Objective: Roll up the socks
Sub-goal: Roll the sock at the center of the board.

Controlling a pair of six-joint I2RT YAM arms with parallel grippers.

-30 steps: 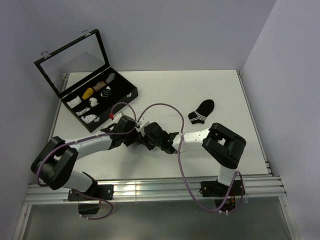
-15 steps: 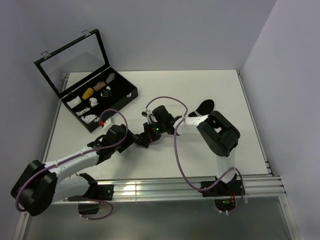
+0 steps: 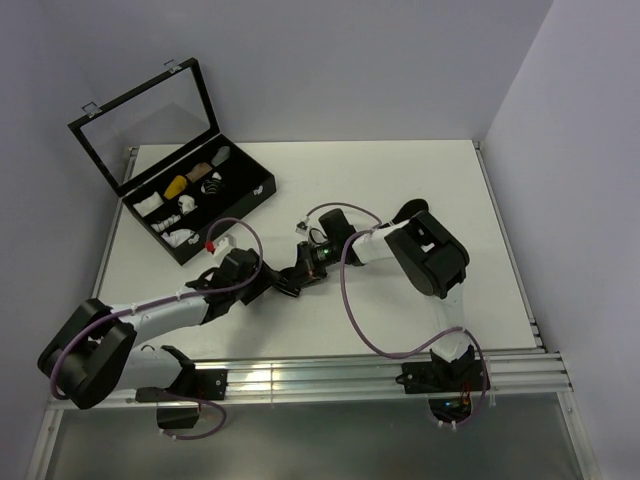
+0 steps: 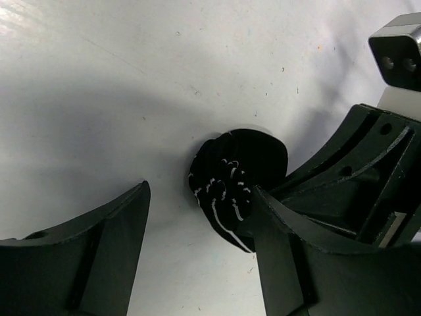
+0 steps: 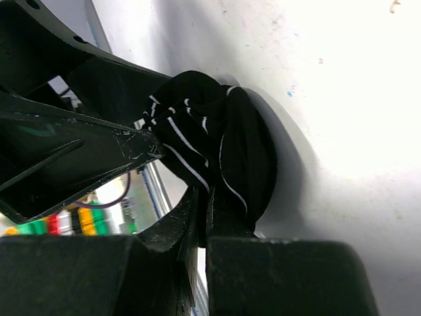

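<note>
The left hand (image 4: 200, 197) is standing open over the middle of the desk (image 3: 400, 300), its two dark fingers spread to either side of a rolled sock (image 4: 237, 174). In the left wrist view, the finger at the lower left is sitting clear of the bundle with bare desk showing between them. The finger at the lower right is lying against the bundle's lower edge, though whether it is pressing into the fabric is not clear. This hand is gripping nothing.

The right hand (image 5: 202, 227) is reaching in from the right of centre in the overhead view. It is closed tight, its fingertips pinching a fold of the rolled sock at the bottom of the right wrist view. The sock, black with thin white stripes curling around it, is bunched into a round wad. It is resting on the white desk just left of centre in the overhead view, where the two hands are meeting. One finger of the left hand is showing at the left of the right wrist view, its tip against the wad's striped side.

A second sock (image 3: 407, 209) is lying on the desk to the upper right of centre, partly hidden behind the right arm (image 3: 430, 255). An open black box (image 3: 235, 226) with a raised clear lid (image 3: 150, 115) is sitting at the upper left, holding small white, yellow and tan bundles (image 3: 176, 186) in its compartments.
</note>
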